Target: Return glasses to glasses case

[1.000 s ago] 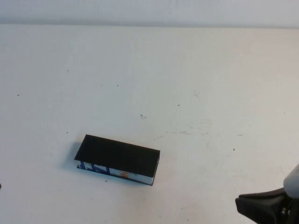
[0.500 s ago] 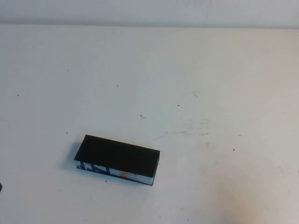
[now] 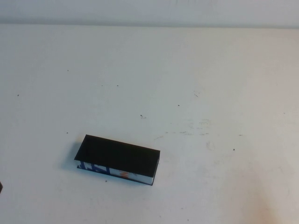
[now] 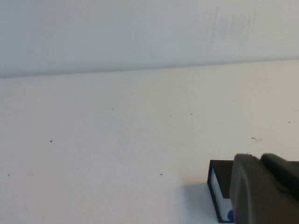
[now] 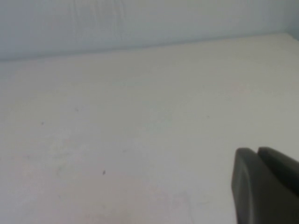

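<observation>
With the glasses case [image 3: 118, 160] lid-down on the tabletop [image 3: 196, 84] (glasses unseen), keep both end effectors, left [image 4: 264, 191] and right [image 5: 266, 186], clear; both are shut on nothing.

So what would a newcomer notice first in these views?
The black glasses case, lid shut, lies alone on the white table, near-left in the high view. No glasses show. The left gripper sits close beside the case's end; the right gripper hangs over bare table, off the high view.

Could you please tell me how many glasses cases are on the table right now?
1: the case lies closed, left of centre. The left gripper is near it, the right gripper over bare table.
</observation>
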You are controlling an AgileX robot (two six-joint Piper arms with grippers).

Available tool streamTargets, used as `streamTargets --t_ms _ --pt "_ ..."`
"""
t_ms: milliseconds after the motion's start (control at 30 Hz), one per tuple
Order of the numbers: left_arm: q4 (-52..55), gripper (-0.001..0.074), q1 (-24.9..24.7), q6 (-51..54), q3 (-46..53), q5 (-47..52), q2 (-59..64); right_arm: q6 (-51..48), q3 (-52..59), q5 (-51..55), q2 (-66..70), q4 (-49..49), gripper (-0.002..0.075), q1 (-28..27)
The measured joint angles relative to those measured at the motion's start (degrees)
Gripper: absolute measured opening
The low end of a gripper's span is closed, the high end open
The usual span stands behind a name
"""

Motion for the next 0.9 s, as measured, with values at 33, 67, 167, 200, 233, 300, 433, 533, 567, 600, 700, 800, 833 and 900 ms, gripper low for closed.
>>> streamTargets --t_ms 33,67,167,200,233,300,433,533,567,600,700,800,833,900 --pt "0.0 -0.0004 0.0 0.0 0.0 0.1 0.0 0.0 0.0 1.9 -0.2 -0.6 -0.0011 -0.1" --pt "0.0 -0.0004 0.0 0.0 0.0 0.1 0.0 0.0 0.0 4.0 -0.3 -1.0 -0.0011 -0.1" --pt "0.0 -0.0004 0.0 0.0 0.0 0.1 0.0 0.0 0.1 9.4 -0.3 -1.8 -0.0011 -0.1" --pt "0.0 -0.0004 0.0 0.0 0.0 0.1 0.0 0.0 0.1 10.0 -0.3 -1.9 -0.0011 -0.1" --pt "0.0 -0.0004 0.0 0.0 0.0 0.2 0.0 0.0 0.1 10.3 -0.3 -2.0 -0.0011 -0.1" --pt "-0.1 -0.0004 0.0 0.0 0.0 0.3 0.0 0.0 0.1 10.5 -0.3 -2.0 -0.0011 -0.1" --pt "-0.4 -0.0004 0.0 0.0 0.0 0.3 0.0 0.0 0.1 10.6 -0.3 -2.0 -0.0011 -0.1" --pt "-0.4 -0.0004 0.0 0.0 0.0 0.4 0.0 0.0 0.1 10.6 -0.3 -2.0 -0.0011 -0.1" --pt "-0.4 -0.0004 0.0 0.0 0.0 0.4 0.0 0.0 0.1 10.6 -0.3 -2.0 -0.0011 -0.1" --pt "-0.4 -0.0004 0.0 0.0 0.0 0.4 0.0 0.0 0.1 10.6 -0.3 -2.0 -0.0011 -0.1" --pt "-0.5 -0.0004 0.0 0.0 0.0 0.5 0.0 -0.1 0.1 10.6 -0.3 -1.9 -0.0011 -0.1" --pt "-0.5 -0.0004 0.0 0.0 0.0 0.5 0.0 -0.1 0.1 10.6 -0.3 -1.9 -0.0011 -0.1" --pt "-0.5 -0.0004 0.0 0.0 0.0 0.5 0.0 -0.1 0.1 10.6 -0.3 -1.9 -0.0011 -0.1" --pt "-0.5 -0.0004 0.0 0.0 0.0 0.5 0.0 -0.1 0.1 10.6 -0.3 -1.9 -0.0011 -0.1"
